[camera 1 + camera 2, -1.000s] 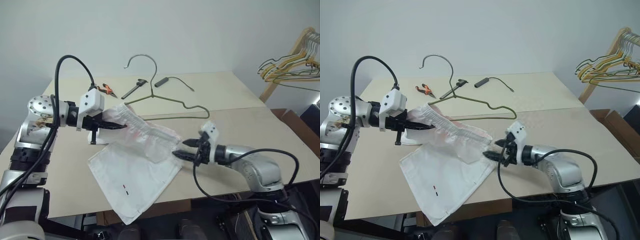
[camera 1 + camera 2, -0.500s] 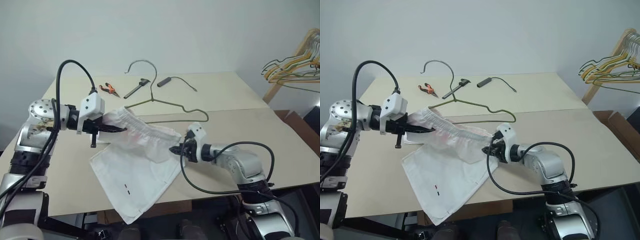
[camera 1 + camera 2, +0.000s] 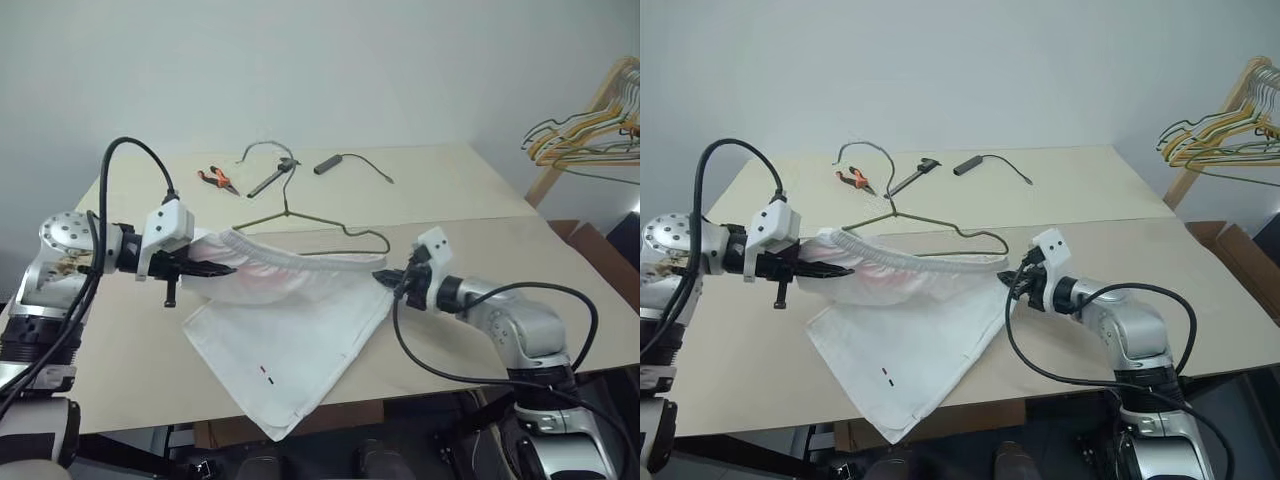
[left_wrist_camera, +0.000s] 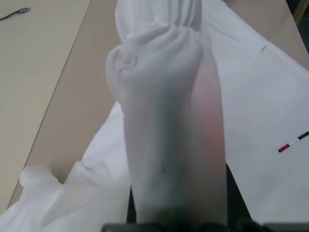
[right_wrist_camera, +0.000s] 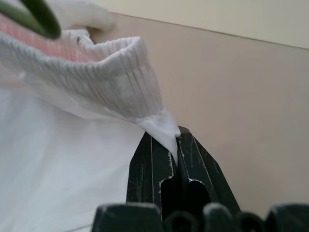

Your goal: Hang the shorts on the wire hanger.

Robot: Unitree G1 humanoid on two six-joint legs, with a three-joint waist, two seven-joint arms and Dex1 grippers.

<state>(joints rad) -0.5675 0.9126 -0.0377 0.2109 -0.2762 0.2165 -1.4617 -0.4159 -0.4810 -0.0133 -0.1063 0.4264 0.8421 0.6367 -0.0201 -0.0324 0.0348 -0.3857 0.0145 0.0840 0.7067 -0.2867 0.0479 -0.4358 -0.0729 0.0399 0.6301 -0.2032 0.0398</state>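
Left gripper (image 3: 225, 268): at the left of the table, pointing right, fingers pressed together on the left end of the shorts' waistband; in the left wrist view the gathered cloth is draped over the fingers and hides them.
Shorts (image 3: 300, 340): white, at the middle of the table's near half. The waistband (image 3: 910, 262) is stretched in a line between the two grippers and lifted off the surface; pinkish inside shows below it. The rest of the cloth hangs down and spreads on the table, one corner lying over the near edge. Two small dash marks (image 3: 268, 375) sit near the lower hem.
Table (image 3: 470, 190): pale beige, with a seam running left to right across it.
Pliers (image 3: 216, 179): orange handles, far left on the table.
Hanger (image 3: 300, 215): thin dark wire, held up off the table at the waistband, its left end inside the shorts, hook (image 3: 262, 152) pointing far, its near right bend close to the shorts' right end.
Dark tool (image 3: 272, 177): on the far side by the hook.
Cable with plug (image 3: 345, 163): far middle of the table.
Right gripper (image 3: 385, 279): to the right of the shorts, pointing left, fingers (image 5: 145, 164) closed, pinching the right tip of the waistband.
Hanger bunch (image 3: 590, 135): yellowish and tan, on a wooden rack off the far right, well apart from the table.
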